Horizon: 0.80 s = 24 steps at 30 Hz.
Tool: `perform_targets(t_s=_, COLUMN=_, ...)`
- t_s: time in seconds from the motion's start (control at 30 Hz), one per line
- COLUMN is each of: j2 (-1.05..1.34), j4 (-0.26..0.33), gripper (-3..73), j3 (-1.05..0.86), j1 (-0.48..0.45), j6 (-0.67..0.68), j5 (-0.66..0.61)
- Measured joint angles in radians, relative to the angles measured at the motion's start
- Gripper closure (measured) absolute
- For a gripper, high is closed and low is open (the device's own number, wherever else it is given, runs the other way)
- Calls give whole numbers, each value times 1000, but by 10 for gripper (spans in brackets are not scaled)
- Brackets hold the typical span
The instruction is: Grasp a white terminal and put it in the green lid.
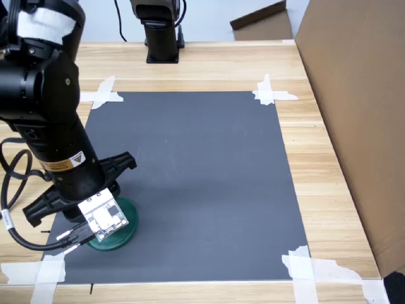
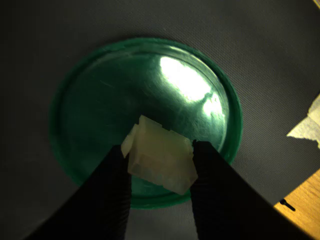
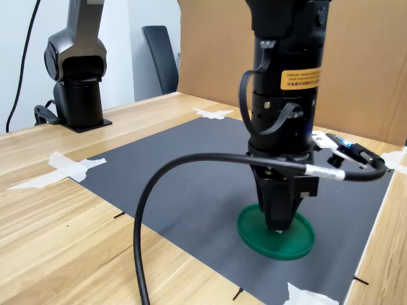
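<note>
- The white terminal (image 2: 161, 161) is pinched between the two dark fingers (image 2: 107, 197) of the gripper (image 2: 161, 172) — clamped at its sides, so it hangs tilted, low in the wrist view.
- It sits directly over the green lid (image 2: 100, 100), inside the rim; contact with the floor cannot be confirmed.
- The lid lies at the lower left of the grey mat (image 1: 209, 171) in the first exterior view — the arm (image 3: 286, 95) stands vertical for a straight drop.
- Judgement: release is next.

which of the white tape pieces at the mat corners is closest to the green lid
The tape piece at the mat corner in the first exterior view's lower left; the green lid sits just beside it.
</note>
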<state>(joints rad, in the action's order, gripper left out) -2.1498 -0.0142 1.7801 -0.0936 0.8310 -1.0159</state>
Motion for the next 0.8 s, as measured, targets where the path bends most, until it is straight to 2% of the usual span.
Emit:
perform_targets(t_s=0.1, j2=0, j4=14, gripper=417, j3=1, j1=0, j6=10, j5=-1)
perform_targets(t_s=0.17, j2=0, j4=47, gripper=417, j3=2, j1=0, j6=25, j5=-27)
perform_targets(t_s=0.27, j2=0, j4=48, gripper=398, j3=2, j1=0, j6=26, j5=-28)
perform_targets(t_s=0.53, j2=0, j4=48, gripper=220, j3=2, j1=0, j6=26, j5=-46)
perform_targets(t_s=0.8, j2=54, j4=60, gripper=209, j3=2, j1=0, j6=25, j5=-44)
